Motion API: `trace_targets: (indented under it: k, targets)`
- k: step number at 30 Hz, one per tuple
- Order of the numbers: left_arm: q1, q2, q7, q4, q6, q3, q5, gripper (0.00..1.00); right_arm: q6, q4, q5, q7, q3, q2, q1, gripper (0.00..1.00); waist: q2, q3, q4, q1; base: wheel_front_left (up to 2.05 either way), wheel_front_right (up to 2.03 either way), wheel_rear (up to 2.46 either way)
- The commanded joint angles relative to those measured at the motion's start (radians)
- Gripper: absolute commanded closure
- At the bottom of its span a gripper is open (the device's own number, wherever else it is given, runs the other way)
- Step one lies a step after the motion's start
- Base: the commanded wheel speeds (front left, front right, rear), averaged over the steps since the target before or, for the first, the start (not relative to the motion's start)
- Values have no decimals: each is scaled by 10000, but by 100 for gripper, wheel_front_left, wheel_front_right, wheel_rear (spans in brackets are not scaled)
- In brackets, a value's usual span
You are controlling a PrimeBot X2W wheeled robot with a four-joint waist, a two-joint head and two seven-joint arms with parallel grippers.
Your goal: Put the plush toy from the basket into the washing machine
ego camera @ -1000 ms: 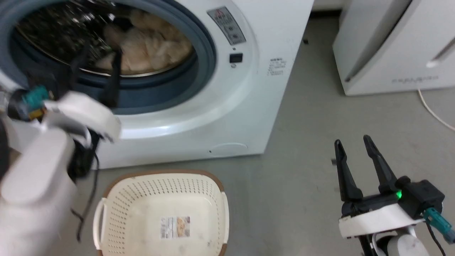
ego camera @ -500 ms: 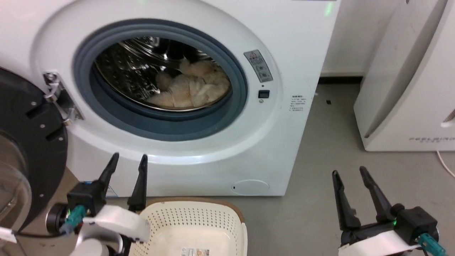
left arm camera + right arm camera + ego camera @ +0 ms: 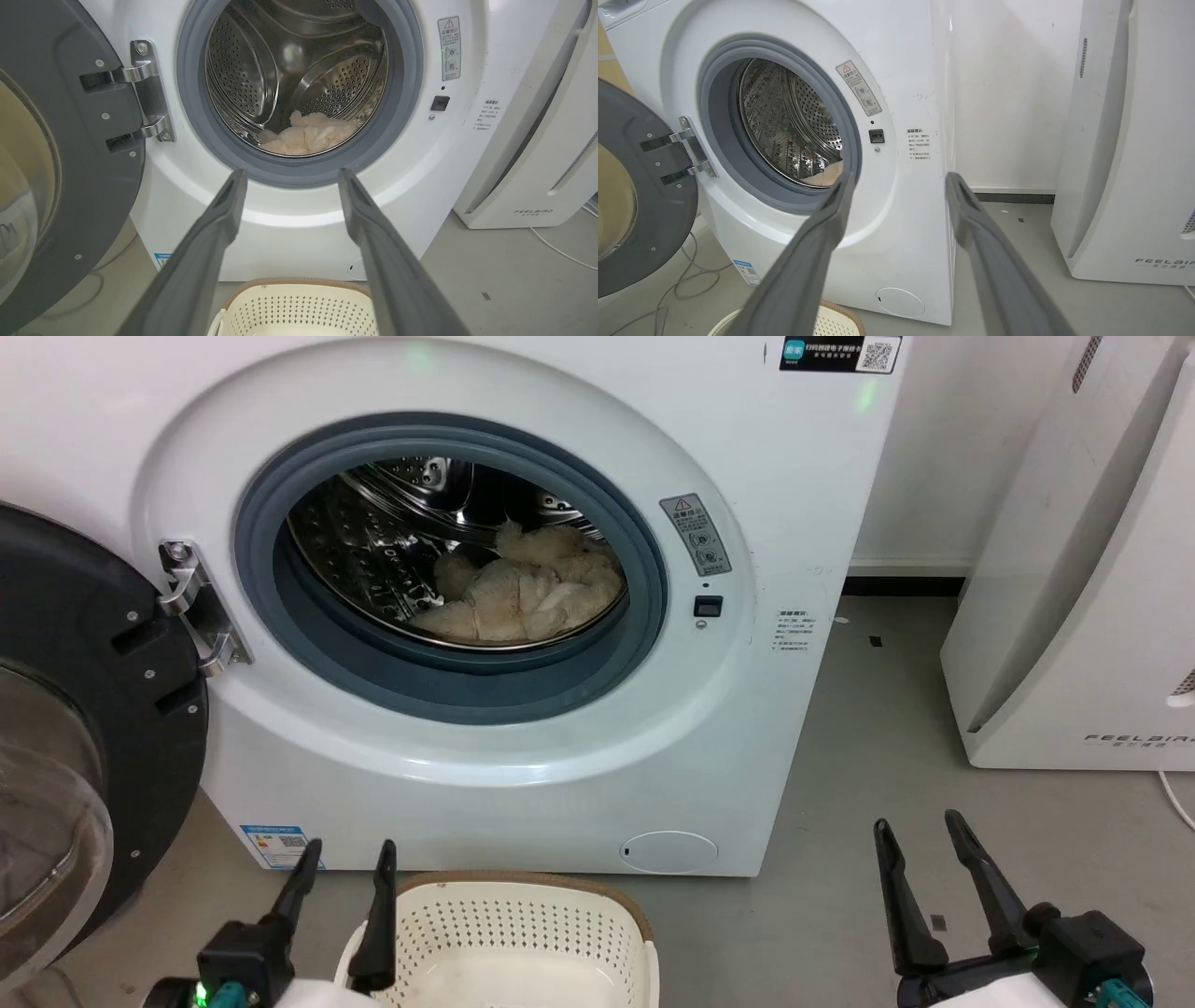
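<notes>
Left tool [image 3: 350, 847] sits low in the head view, its two dark fingers spread with nothing between them, right at the left edge of the cream perforated plastic basket [image 3: 523, 933] with the brown rim. Right tool [image 3: 916, 821] is spread and empty too, well off to the right over bare floor. Up and ahead of the left tool, there's the shaggy cream-beige plush toy [image 3: 523, 602]. It's inside the big white front-loading washing machine [image 3: 794, 476], slumped low and right in the perforated steel drum [image 3: 373, 551] behind the grey rubber gasket [image 3: 448, 686], its heap running roughly side to side. No toy in the part of the basket on show, so the drop looks done to me. The left arm is nearer the porthole and the black-framed glass door [image 3: 93, 644], which hangs wide open to the left. Smooth grey floor [image 3: 840, 756] underneath, and a tall white FEELBIRD appliance [image 3: 1074, 616] stands right of the washer.
</notes>
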Motion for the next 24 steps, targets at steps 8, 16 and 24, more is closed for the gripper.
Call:
trace_targets:
  k: [8, 16, 24]
  targets:
    - [561, -360, -55, -14, -264, 145, 623, 0, -7, 38, 23, -46, 97, 7, 140, 0, 0, -27, -2, 2, 0, 0, 0]
    - [536, -481, 37, -27, -345, 192, 658, 100, 0, 32, -11, 24, 80, 0, -16, 100, 0, -39, -29, 2, 0, 0, 0]
    - [494, -666, 200, -65, -467, 404, 927, 100, -1, -2, -130, 188, 29, 1, -56, 100, 0, -26, -44, 2, 0, 0, 0]
